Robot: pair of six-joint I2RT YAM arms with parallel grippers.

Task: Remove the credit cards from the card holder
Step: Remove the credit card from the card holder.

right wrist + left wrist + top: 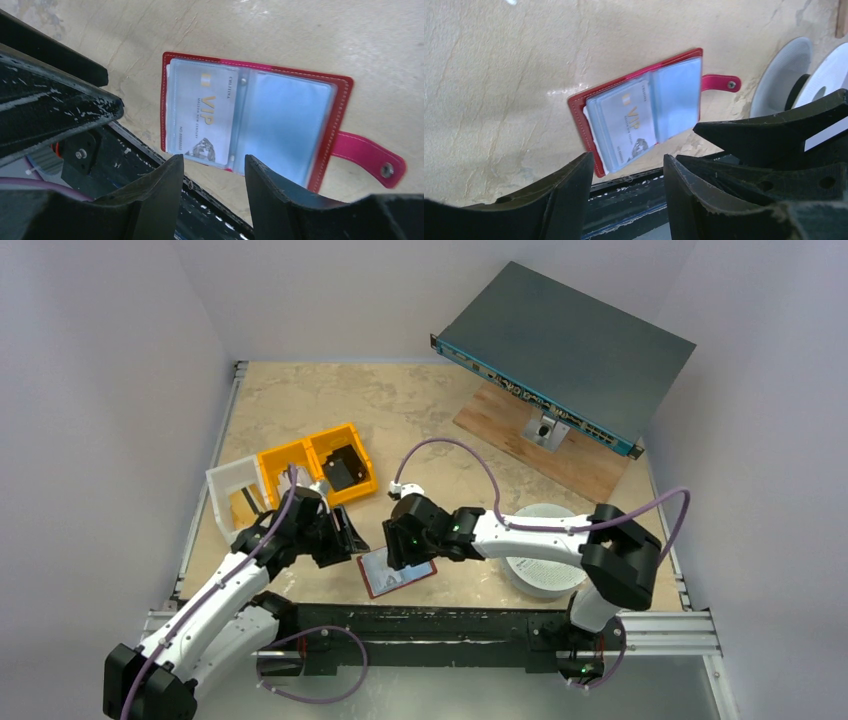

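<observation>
The bench (pixel 400 410) had a smooth beige top with pale marbled veining, and a black metal rail (pixel 440 625) ran along its near edge. The card holder (pixel 255 115) lay open and flat on the bench close to that rail, between the two arms. Its cover was red and leather-like, with a line of pale stitching round the border. A narrow pink snap tab (pixel 367 156) stuck out from one long side and ended in a small metal stud. Inside sat glossy, pale blue-grey plastic sleeves with rounded corners. One sleeve held a pale credit card (pixel 205 120) printed with gold "VIP" lettering; the sleeve beside it looked plain.

The left fingers (pixel 559 200) were matt black and wedge-shaped; they stood apart with nothing between them, just beside the holder. The right fingers (pixel 280 200), equally black and scuffed, were also apart and gripping nothing, poised over the holder's edge.

Farther back stood boxy yellow plastic bins (pixel 320 465), a white bin (pixel 240 490), a round white perforated disc (pixel 545 550) and a flat grey metal chassis (pixel 565 350) on a wooden board (pixel 560 455).
</observation>
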